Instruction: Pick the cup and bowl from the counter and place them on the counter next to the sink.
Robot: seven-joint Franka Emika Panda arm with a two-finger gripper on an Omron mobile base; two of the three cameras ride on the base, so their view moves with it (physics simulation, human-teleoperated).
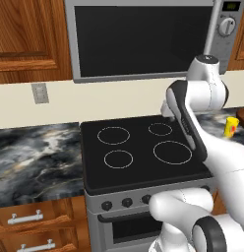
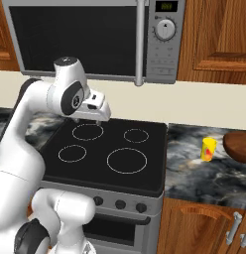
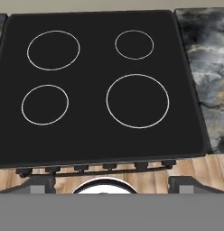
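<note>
The small yellow cup [image 2: 209, 149] with a red mark stands on the dark marbled counter [image 2: 204, 176] right of the stove. Just right of it, the reddish-brown bowl [image 2: 238, 145] is cut off by the picture's edge. In the left base view the cup [image 1: 232, 126] peeks out past my arm, with a sliver of the bowl [image 1: 243, 118] behind it. My gripper [image 2: 97, 118] hangs high near the front edge of the stovetop, well left of both, pointing down. In the hand view its fingertips [image 3: 38, 184] stand wide apart, open, with nothing between them. The sink is out of view.
A black glass stovetop [image 3: 100, 90] with four ring burners lies under the hand, knobs along its front. A microwave [image 2: 95, 34] hangs above it, with wooden cabinets either side. More marbled counter [image 1: 35, 152] runs left of the stove.
</note>
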